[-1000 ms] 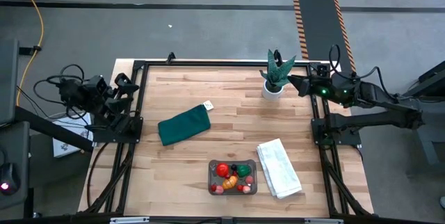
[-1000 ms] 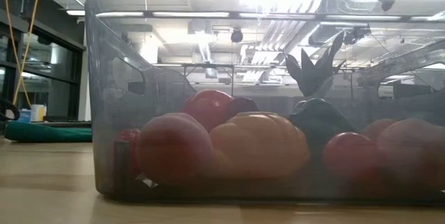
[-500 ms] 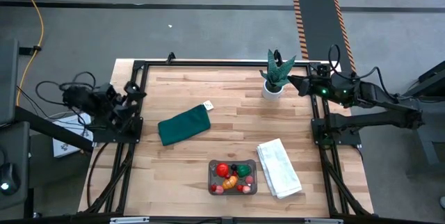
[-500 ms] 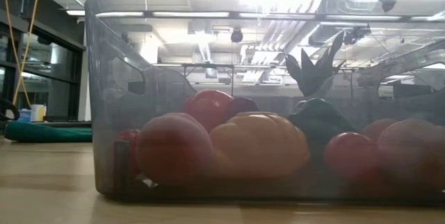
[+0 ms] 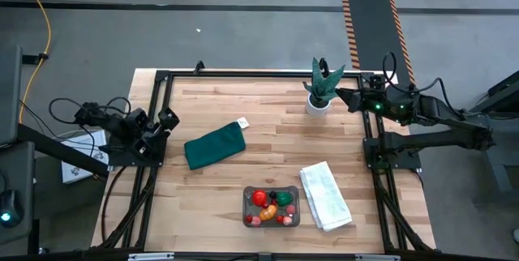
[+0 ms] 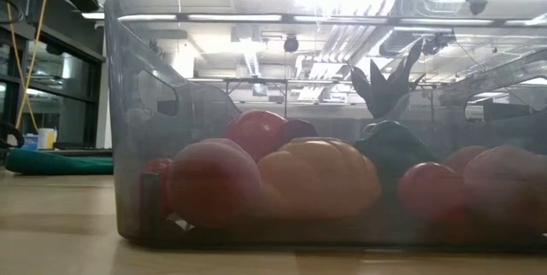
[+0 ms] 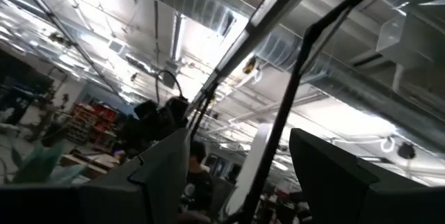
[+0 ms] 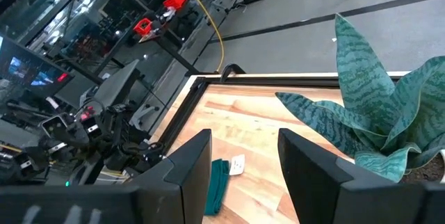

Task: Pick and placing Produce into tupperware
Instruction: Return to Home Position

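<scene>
Jaws parted and empty on both arms: left jaws above the left side of the counter (image 5: pixel 268 107), right jaws by the potted plant (image 5: pixel 320 87). The produce (image 5: pixel 259 198) lies in the tupperware (image 5: pixel 245 206), beside the white towel (image 5: pixel 326 196).

The tupperware (image 5: pixel 246 205) sits low in the high view, just right of centre. It is a small, shallow rectangle of clear greyish plastic with rounded corners, lying flat with its top open. The produce (image 5: pixel 274 209) lies heaped inside it. A red tomato (image 5: pixel 259 198) is at the upper left, with a green piece (image 5: pixel 285 198) to its right. An orange piece (image 5: pixel 268 210) lies in the middle, and small pink and red bits run along the lower edge. In the low view the container's tinted side nearly fills the frame, with rounded red, orange and dark green shapes crowded behind it.
</scene>
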`<state>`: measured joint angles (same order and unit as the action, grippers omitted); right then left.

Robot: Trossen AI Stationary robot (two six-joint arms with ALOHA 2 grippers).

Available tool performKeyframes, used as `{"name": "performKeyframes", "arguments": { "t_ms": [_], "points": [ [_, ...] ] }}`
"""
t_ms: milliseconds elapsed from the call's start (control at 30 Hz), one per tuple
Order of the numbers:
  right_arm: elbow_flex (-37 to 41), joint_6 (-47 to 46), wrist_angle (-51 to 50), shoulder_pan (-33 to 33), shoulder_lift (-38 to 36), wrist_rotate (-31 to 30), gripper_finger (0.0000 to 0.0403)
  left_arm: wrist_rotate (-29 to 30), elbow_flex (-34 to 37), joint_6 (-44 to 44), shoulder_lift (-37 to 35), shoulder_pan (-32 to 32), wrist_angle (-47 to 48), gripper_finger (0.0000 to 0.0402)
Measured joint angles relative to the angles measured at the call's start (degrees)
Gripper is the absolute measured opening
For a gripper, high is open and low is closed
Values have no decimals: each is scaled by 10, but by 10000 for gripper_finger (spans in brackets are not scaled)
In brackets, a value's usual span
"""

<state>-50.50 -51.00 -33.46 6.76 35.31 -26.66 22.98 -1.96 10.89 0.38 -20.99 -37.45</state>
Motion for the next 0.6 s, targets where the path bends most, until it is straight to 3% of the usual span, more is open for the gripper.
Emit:
{"name": "performKeyframes", "arguments": {
  "t_ms": [233,300,467,533,600],
  "points": [
    [0,5,-6,0,0,7,156,4,15,18,0,0,14,237],
    [0,9,-9,0,0,7,156,34,15,23,0,0,36,237],
    [0,17,-15,0,0,7,156,177,15,117,0,0,152,237],
    [0,20,-15,0,0,7,156,195,15,165,0,0,202,237],
    [0,20,-15,0,0,8,156,178,15,207,0,0,248,237]
  ]
}}
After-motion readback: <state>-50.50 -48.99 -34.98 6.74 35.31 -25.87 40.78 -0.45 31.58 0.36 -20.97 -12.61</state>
